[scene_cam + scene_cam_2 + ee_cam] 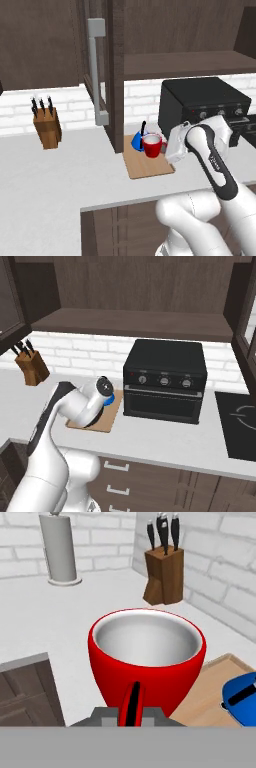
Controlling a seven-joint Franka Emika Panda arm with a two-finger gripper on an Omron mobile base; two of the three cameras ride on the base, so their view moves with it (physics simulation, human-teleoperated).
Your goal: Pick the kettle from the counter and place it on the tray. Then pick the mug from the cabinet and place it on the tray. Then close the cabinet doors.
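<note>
The red mug rests on, or just above, the light wooden tray, with its handle turned toward my hand. My gripper is shut on that handle, one finger on each side. In the left base view the mug sits right beside the blue kettle, which stands at the tray's back edge. The kettle also shows at the right of the hand view. My arm covers most of the tray from the right base. The cabinet shelf above stands open, with one door swung out.
A black toaster oven stands just right of the tray. A knife block sits far left by the brick wall, with a paper towel holder beyond it. A dark cooktop lies at the far right. The second door hangs open.
</note>
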